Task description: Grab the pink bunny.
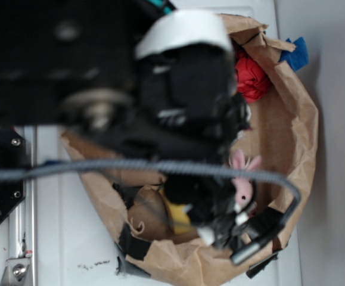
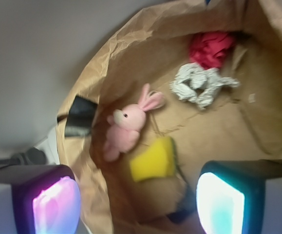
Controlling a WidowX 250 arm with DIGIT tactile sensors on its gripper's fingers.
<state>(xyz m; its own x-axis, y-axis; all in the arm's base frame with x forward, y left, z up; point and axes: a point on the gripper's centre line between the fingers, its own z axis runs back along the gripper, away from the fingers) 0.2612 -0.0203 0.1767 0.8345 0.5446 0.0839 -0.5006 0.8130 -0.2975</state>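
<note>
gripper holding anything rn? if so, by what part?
Nothing held. The gripper is open above the paper bag; the pink bunny lies untouched on the bag floor beside the yellow sponge.

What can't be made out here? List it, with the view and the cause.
- Light pink plush bunny, exterior view: mostly hidden behind the arm and cable.
- Yellow sponge, exterior view: only a sliver shows.
- Gripper, wrist view: fingertips cut off by the bottom edge.
- White crumpled wad: too blurred to identify.
</note>
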